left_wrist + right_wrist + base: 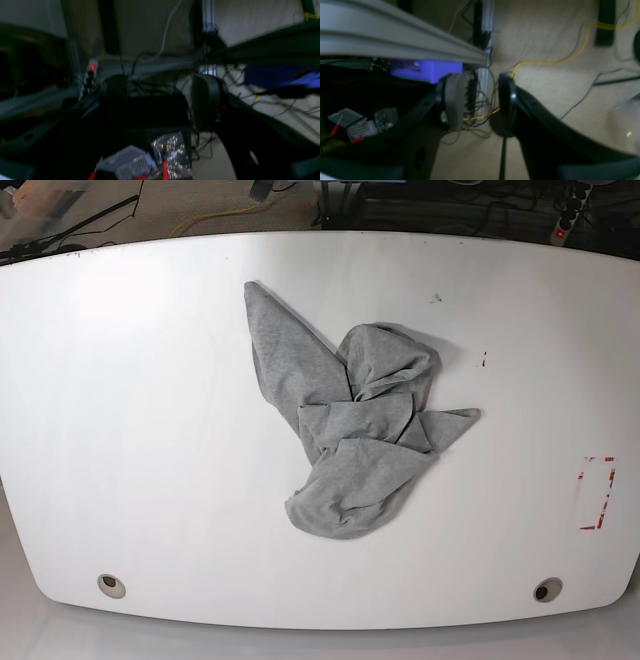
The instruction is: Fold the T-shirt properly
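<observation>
White table (120, 430): wide top with rounded corners, glossy, brightly and evenly lit; two round holes near the front edge, one left (111, 585), one right (547, 590). Red dashed rectangle (597, 492) marked near the right edge; a few small dark specks (436, 298) toward the back.

Floor (545, 45): pale beige carpet, dim beneath the table.

Yellow cable (560, 61) trailing over the carpet; tangle of dark cables (155, 85) around the frame.

Grey aluminium rail (395, 42) running at a slant under the table.

Blue box (427, 70) tucked beside it.

Power strip with red lit switch (92, 67).

Clear plastic boxes and bags of small parts (150, 157), red-handled tools among them.
</observation>
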Available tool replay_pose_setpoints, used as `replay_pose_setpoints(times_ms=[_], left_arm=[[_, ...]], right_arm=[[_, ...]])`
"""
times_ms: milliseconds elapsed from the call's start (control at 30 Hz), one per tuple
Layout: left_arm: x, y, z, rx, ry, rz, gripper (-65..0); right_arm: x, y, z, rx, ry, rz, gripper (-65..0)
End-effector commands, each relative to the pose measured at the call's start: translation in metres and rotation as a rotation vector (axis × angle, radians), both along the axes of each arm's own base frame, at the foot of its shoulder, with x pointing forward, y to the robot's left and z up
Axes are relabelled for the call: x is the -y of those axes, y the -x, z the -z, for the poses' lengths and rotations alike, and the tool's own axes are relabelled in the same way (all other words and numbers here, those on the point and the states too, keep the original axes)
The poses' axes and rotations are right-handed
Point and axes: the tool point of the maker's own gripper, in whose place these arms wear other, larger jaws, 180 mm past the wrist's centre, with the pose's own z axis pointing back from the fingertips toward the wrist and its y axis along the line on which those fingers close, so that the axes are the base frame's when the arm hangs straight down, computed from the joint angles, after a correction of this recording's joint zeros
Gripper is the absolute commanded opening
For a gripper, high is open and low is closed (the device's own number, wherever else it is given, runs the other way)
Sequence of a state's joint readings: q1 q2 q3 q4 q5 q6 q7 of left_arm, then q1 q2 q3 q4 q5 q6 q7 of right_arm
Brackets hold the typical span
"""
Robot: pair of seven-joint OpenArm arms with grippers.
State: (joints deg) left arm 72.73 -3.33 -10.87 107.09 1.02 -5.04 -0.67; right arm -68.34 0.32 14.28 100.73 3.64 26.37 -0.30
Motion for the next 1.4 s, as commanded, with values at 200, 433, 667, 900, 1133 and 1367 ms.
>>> replay_pose_setpoints(times_ms=[200,433,667,900,1133,1367], left_arm=[[-0.03,-0.035,-0.046,0.158,0.001,-0.121,-27.4],[-0.056,-0.063,-0.057,0.259,-0.016,-0.172,-27.2],[-0.061,-0.087,-0.062,0.335,-0.015,-0.19,-24.9],[-0.057,-0.099,-0.063,0.367,-0.001,-0.191,-13.2],[-0.059,-0.104,-0.063,0.382,-0.004,-0.193,-13.2],[-0.059,-0.105,-0.063,0.385,-0.005,-0.194,-13.2]], right_arm=[[0.001,-0.046,-0.056,0.179,0.034,0.008,-44.1],[0.011,-0.093,-0.064,0.311,0.065,0.009,-44.1],[0.012,-0.147,-0.074,0.46,0.071,0.005,-44.1],[0.011,-0.197,-0.085,0.569,0.079,-0.045,-43.3],[-0.001,-0.236,-0.095,0.612,0.069,-0.174,-39.3],[-0.003,-0.266,-0.099,0.61,0.1,-0.274,-22.7]])
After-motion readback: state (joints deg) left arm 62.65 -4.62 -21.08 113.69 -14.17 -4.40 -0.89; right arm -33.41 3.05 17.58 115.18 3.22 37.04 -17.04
